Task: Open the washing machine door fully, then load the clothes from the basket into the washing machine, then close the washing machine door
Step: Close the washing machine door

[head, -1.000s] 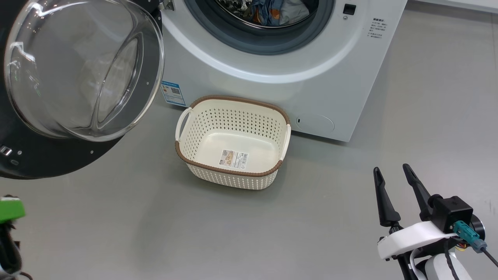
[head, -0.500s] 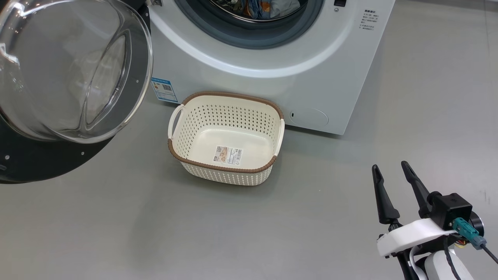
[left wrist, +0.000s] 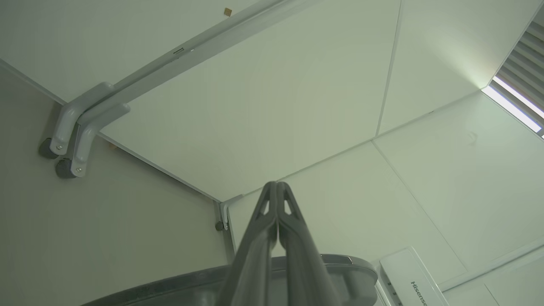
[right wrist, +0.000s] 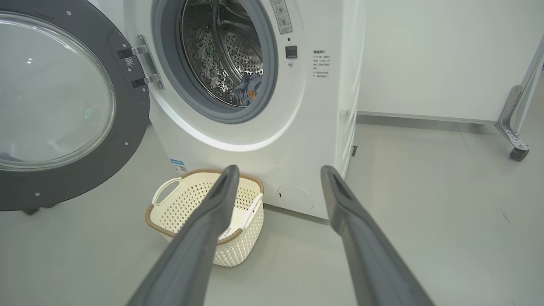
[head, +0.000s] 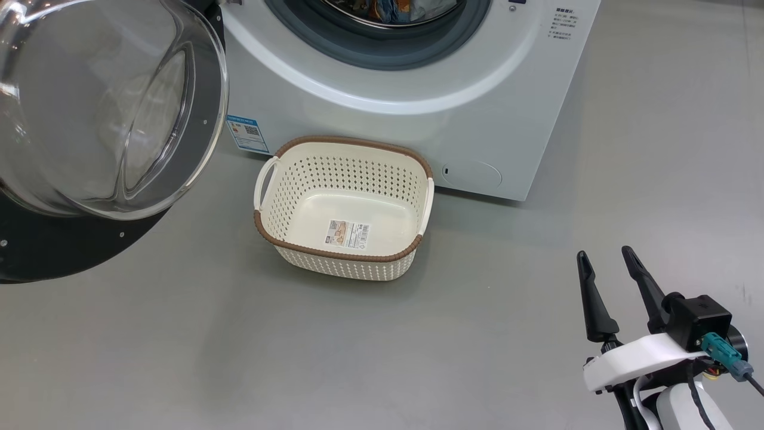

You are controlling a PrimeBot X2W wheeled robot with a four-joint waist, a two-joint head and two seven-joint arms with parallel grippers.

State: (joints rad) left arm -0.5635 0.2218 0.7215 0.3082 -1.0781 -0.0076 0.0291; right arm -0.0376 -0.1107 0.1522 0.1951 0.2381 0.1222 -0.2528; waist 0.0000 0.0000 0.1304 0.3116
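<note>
Down on the floor [head: 179,358], the basket [head: 334,179] holds just its label sticker [head: 347,233] and stands just before the washing machine [head: 418,137]. The door [head: 59,257] is swung wide. Blue clothes [right wrist: 248,89] lie in the steel drum [right wrist: 212,51]. The right end effector [head: 604,253] is spread wide and empty. The left end effector [left wrist: 276,185] has its fingers pressed together on nothing.

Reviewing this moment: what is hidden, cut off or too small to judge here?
Head view: the clothes in the washing machine are cut by the top edge; their number is unclear.
Head view: the washing machine door runs off the left edge.
Head view: print on the label in the basket is too small to read.
Right wrist view: one of the right gripper's fingers covers part of the basket.
</note>
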